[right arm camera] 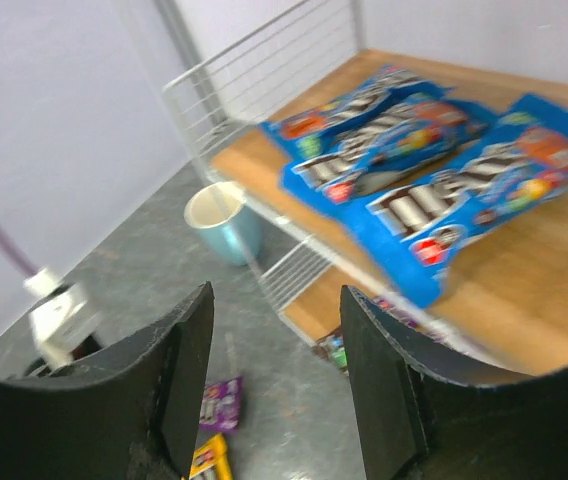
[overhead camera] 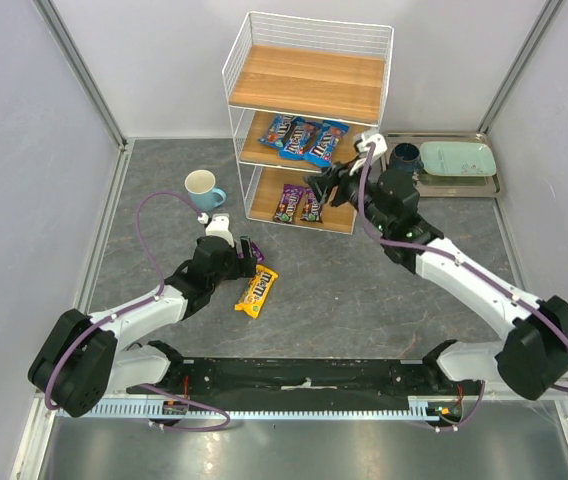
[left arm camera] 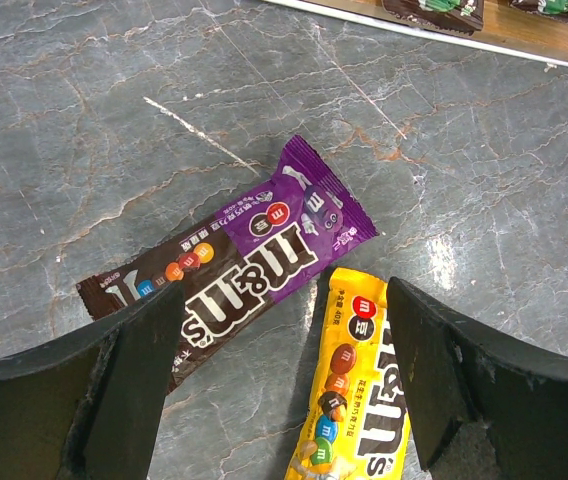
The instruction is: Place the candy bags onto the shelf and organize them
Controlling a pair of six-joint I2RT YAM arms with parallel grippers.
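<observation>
The left pincer [left arm camera: 282, 335] is hanging spread wide over the desk [overhead camera: 364, 290] and gripping nothing, its fingers straddling the purple packet [left arm camera: 234, 265] and the top of the yellow packet [left arm camera: 359, 390]. These two are lying flat with their corners touching. One black finger is covering the purple packet's brown end, and the frame edge is cutting off the yellow packet's lower end. From above, that pincer is hiding nearly all of the purple packet. The right pincer [right arm camera: 276, 310] is likewise gaping and holding nothing, hovering in front of the shelf [overhead camera: 304, 80] at its middle board, where three blue packets [right arm camera: 434, 160] are lying side by side. Its wrist view is blurring, so the print on them is hard to read. Two dark packets [overhead camera: 299, 203] are lying on the bottom board, partly behind that arm. A cup [overhead camera: 202, 186] is standing on the desk left of the shelf. A metal tray [overhead camera: 484, 190] with dishes is sitting to the right. The desk is showing grey, marble-veined stone, and pale walls [overhead camera: 24, 120] are closing it in.
</observation>
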